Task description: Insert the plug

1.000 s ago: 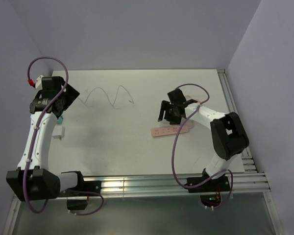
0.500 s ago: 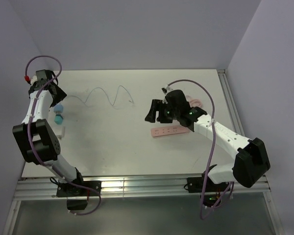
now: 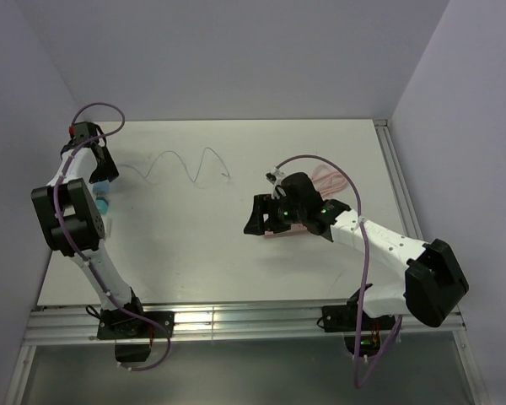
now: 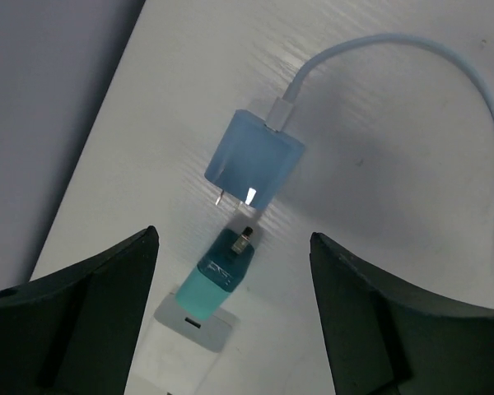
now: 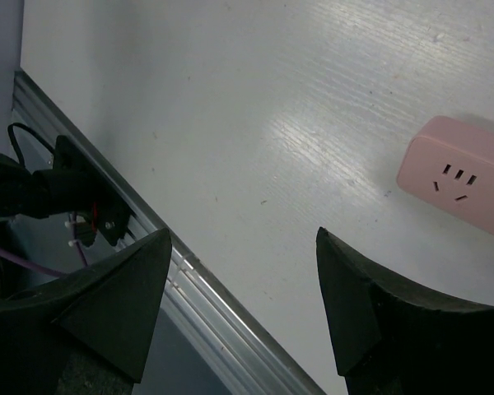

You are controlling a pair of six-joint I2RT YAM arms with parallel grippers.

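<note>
While the overhead camera shows only a speck of colour under the left arm at the far-left edge of the table (image 3: pixel 194 245), the left wrist camera looks straight down on the teal-green plug (image 4: pixel 221 276). It lies on the table just below a light-blue charger (image 4: pixel 253 160). The plug's long axis runs from lower left to upper right in that view. A small metal part at its upper-right end points at the charger's prongs and stops just short of them, and its lower-left end meets a small white block (image 4: pixel 193 322). The left gripper (image 4: pixel 232 240) hangs above the plug with its fingers spread wide, one on each side, touching nothing. A white cable (image 4: pixel 395 41) leaves the charger, and only the overhead view shows it snaking in waves across the far half of the table. That view also places the pink power strip (image 5: pixel 457 177) well apart from the plug, right of centre, mostly hidden under the right arm. The right wrist camera shows the strip's end, with a five-slot socket facing up. The right gripper (image 5: pixel 243 239) is likewise spread apart and holds nothing, hovering beside the strip, with the aluminium rail (image 5: pixel 198 284) at the table's near edge below it.
</note>
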